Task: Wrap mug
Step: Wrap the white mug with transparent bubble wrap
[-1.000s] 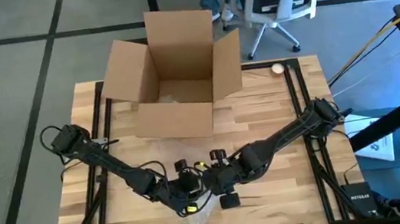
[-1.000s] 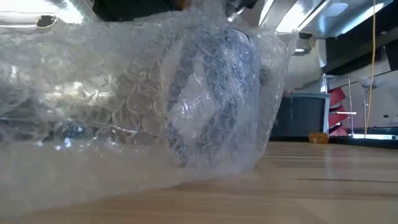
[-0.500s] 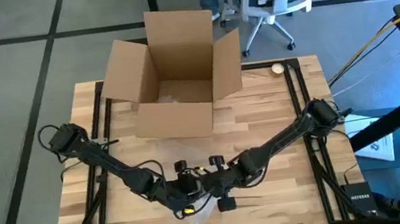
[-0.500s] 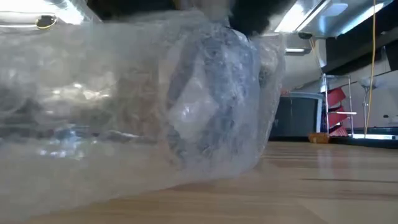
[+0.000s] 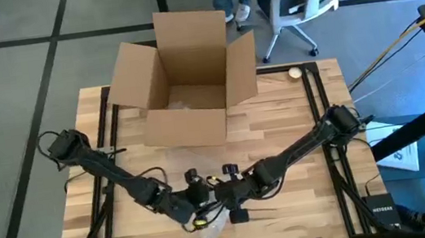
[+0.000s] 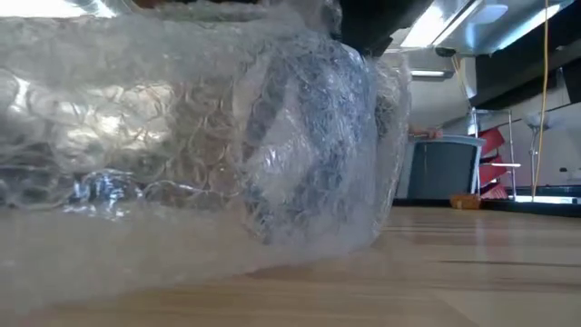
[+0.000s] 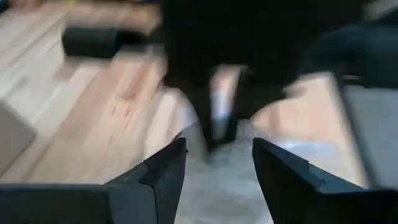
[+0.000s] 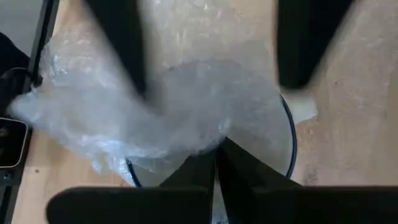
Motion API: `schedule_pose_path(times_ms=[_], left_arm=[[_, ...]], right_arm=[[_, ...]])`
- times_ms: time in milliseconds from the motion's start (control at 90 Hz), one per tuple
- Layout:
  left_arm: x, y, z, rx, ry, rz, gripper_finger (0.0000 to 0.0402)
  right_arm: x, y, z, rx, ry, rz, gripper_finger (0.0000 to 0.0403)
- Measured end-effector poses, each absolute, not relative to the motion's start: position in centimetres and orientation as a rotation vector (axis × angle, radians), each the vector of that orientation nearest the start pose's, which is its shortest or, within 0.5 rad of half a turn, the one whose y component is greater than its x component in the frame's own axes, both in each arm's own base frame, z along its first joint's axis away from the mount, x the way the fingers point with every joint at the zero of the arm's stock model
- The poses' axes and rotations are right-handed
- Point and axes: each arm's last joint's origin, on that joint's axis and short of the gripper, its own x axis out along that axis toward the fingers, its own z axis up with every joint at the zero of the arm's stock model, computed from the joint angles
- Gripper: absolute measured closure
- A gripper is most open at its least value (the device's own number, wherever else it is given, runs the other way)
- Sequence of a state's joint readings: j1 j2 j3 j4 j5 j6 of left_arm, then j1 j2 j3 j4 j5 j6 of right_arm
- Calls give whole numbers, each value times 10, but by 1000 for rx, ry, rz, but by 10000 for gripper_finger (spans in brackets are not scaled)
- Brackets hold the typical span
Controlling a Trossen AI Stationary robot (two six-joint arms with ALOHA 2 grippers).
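Mug (image 6: pixel 313 145), one only, stands upright inside one sheet of bubble wrap (image 6: pixel 136 136) at the table's (image 5: pixel 295 124) near edge, directly under both sets of jaws. Our right jaws (image 8: pixel 216 163) are pinched shut on a fold of the wrap beside the mug's rim. Our left jaws (image 7: pixel 217 165) stand open just above the wrap, holding nothing, as far as the blurred view shows. One open cardboard box (image 5: pixel 186 77) sits well beyond them. Compared with a second ago, both grippers have drawn slightly leftward.
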State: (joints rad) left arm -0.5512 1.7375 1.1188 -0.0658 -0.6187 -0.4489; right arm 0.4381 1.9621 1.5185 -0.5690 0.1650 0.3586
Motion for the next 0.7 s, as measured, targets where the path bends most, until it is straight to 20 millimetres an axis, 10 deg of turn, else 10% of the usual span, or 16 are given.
schedule_pose_path(times_ms=[278, 700], left_arm=[[334, -177, 190, -52, 590, 204, 231], [333, -176, 188, -52, 609, 206, 231]], right_arm=[[379, 174, 217, 38, 1027, 104, 402], [382, 179, 282, -11, 981, 151, 402]])
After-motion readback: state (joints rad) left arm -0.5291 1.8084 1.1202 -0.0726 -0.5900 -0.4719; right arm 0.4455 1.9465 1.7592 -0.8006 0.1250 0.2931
